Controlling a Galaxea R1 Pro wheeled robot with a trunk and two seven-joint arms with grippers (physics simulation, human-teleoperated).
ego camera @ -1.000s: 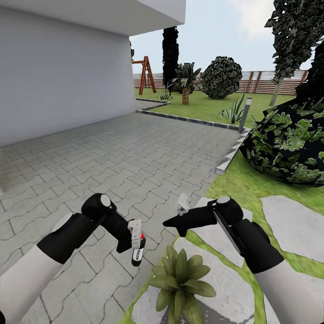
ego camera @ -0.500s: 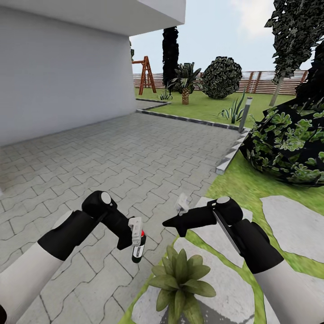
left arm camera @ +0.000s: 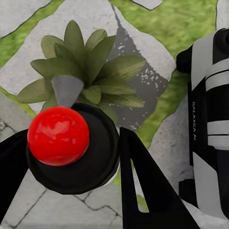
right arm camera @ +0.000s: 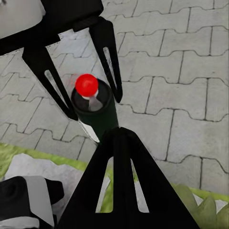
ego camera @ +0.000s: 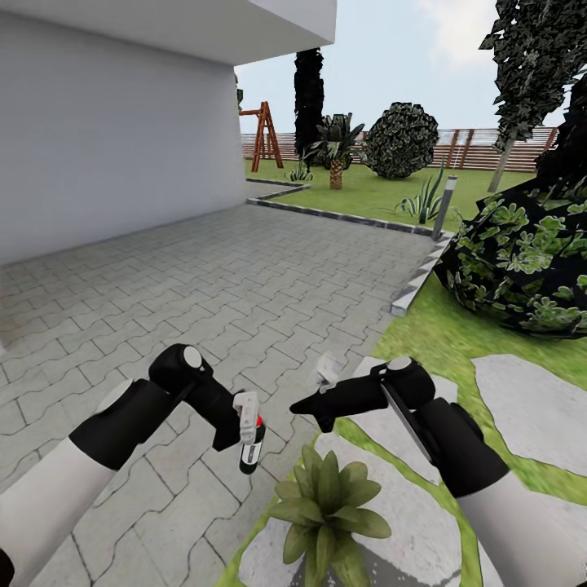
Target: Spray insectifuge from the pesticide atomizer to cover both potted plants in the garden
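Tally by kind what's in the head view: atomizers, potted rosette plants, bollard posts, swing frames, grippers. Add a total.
Pesticide atomizer: 1
Potted plant: 1
Bollard post: 1
Swing frame: 1
Grippers: 2, the left gripper and the right gripper
Total: 6

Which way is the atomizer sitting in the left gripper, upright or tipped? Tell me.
Roughly upright. The atomizer hangs in the left gripper, red top up, dark base toward the paving.
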